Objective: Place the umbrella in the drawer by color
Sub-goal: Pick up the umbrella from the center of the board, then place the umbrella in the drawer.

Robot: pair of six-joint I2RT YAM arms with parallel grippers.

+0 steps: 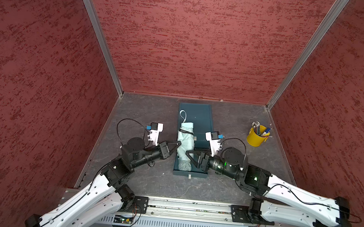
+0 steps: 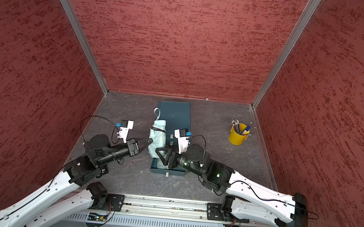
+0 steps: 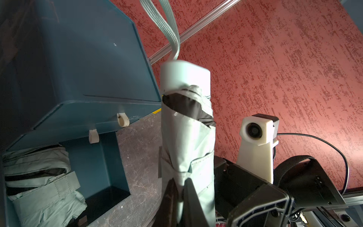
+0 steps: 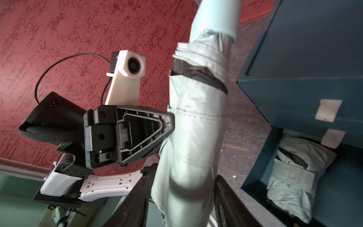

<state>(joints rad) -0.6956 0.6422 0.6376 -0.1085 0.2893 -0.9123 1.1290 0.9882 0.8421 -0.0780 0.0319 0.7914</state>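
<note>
Left end effector (image 1: 177,144) pinching shut on mint umbrella (image 1: 185,139), which is hanging tilted aloft near open teal drawer (image 1: 180,173). Right end effector (image 1: 189,158) straddling it half-open, grip unclear. Needing both clamping firmly, then lowering lengthwise beside stored umbrella (image 3: 39,186).

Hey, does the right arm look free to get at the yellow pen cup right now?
Probably not yet: the right tool straddles the mint umbrella that the left tool holds. Nothing stands between it and the yellow pen cup otherwise.

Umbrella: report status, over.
Left gripper shut on umbrella. Right gripper straddles it, grip unclear. Held aloft by open drawer; second umbrella already inside.
</note>
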